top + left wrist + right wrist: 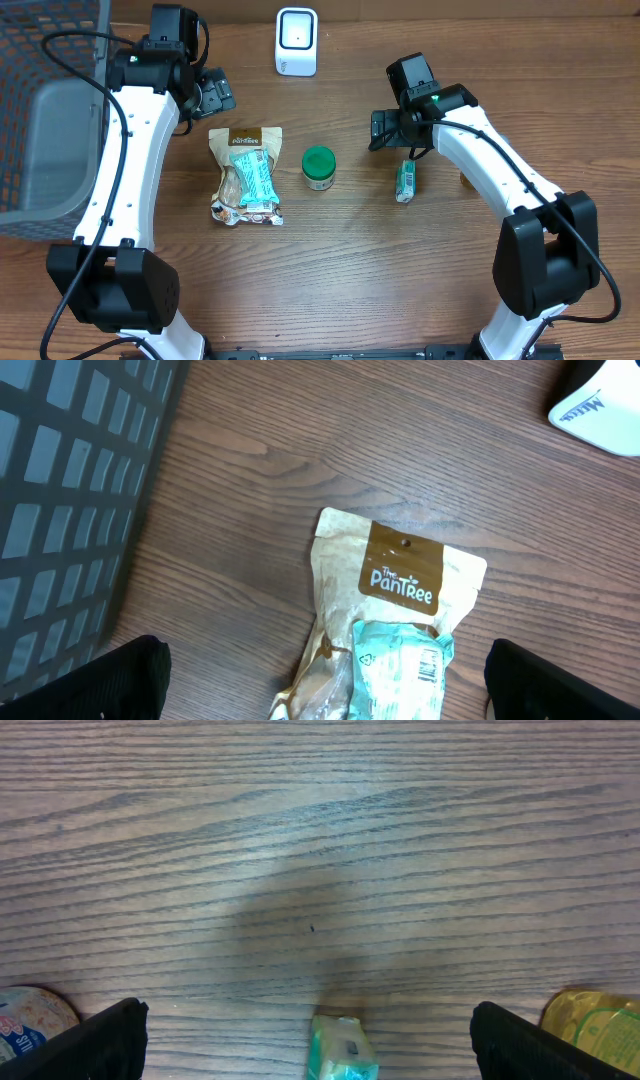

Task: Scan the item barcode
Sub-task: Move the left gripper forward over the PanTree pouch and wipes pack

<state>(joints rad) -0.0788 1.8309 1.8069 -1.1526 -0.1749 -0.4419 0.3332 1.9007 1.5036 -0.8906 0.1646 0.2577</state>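
Pouch (246, 176) lies flat on the table (350, 270) near the left gripper (215, 95). The scanner (296, 42) beyond it shows whole only overhead, just a corner in the left wrist view. That gripper and the right gripper (385, 128) gape wide, holding nothing.

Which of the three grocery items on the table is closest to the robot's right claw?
The small green carton, just by the open right gripper; the green-lidded jar and the Pantree pouch lie farther away.
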